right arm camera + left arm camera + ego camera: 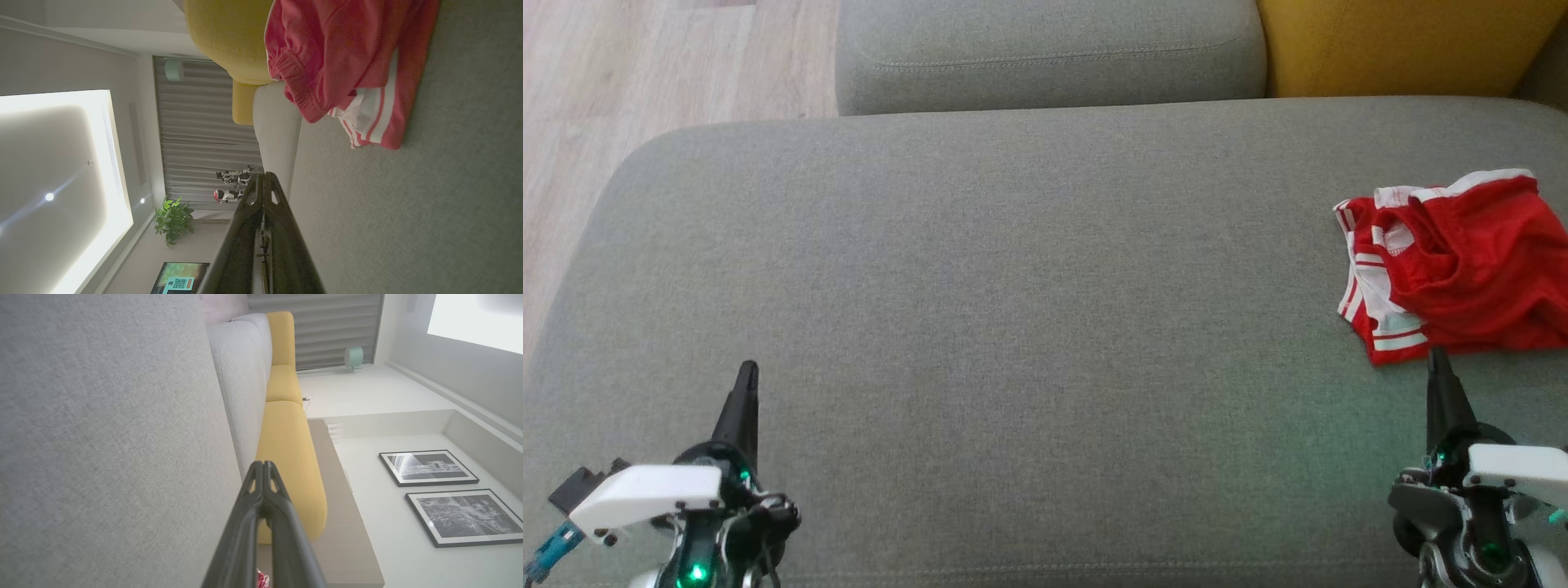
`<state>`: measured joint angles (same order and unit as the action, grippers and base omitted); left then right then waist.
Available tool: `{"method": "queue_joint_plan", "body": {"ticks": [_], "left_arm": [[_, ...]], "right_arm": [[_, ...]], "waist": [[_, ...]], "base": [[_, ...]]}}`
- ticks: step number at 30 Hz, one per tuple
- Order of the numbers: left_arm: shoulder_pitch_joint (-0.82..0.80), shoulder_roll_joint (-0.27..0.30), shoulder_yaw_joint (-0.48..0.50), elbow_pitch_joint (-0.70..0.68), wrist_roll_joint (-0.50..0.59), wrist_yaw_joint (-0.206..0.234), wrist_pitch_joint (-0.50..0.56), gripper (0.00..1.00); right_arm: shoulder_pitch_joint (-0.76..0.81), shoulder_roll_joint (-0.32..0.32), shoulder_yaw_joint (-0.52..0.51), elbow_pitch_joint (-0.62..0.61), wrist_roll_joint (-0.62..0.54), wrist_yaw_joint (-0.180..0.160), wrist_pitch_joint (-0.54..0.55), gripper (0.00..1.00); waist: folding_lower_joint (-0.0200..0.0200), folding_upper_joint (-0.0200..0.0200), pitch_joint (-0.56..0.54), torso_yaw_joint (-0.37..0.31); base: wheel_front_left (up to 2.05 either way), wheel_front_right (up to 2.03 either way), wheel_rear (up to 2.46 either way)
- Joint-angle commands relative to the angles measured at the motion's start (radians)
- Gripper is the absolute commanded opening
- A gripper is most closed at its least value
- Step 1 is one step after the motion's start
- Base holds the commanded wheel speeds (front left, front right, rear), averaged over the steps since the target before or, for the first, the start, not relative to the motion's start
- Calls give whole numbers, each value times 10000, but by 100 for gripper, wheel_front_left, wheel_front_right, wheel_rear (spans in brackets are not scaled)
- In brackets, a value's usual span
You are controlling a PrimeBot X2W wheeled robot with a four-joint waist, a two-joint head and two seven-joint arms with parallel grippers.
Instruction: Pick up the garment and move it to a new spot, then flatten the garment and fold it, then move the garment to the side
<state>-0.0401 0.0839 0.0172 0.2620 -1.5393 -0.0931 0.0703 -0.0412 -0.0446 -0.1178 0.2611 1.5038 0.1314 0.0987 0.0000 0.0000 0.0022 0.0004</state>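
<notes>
The grey seat (980,310) lies open across its left and middle, wide room for a pass. At its right end the red garment (1462,269) lies bunched, just ahead of the right gripper (1437,358). A grey cushion (1045,49) and a yellow cushion (1405,41) wall the far edge.

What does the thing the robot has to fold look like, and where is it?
Look at the big grey sofa seat. On its right side, just ahead of the right pincer, lies a crumpled garment. It is bright red with white stripes, the one colourful thing on the grey fabric.
</notes>
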Motion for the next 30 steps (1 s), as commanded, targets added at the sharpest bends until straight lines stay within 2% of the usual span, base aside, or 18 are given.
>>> {"method": "queue_joint_plan", "body": {"ticks": [1, 8, 30], "left_arm": [[-600, -1, 449, -270, -259, -153, 102, 0], [-663, -197, 776, -173, -851, -376, 277, 0], [-667, -233, 827, -172, -808, -376, 318, 0]], "right_arm": [[-594, -98, 147, -271, 328, -7, 76, 0], [-662, -98, 90, -166, 1089, -7, 105, 0], [-664, -86, 72, -165, 1074, -7, 120, 0]], "waist": [[0, 0, 2, -1], [0, 0, 9, -4], [0, 0, 9, -4]], "base": [[0, 0, 0], [0, 0, 0], [0, 0, 0]]}}
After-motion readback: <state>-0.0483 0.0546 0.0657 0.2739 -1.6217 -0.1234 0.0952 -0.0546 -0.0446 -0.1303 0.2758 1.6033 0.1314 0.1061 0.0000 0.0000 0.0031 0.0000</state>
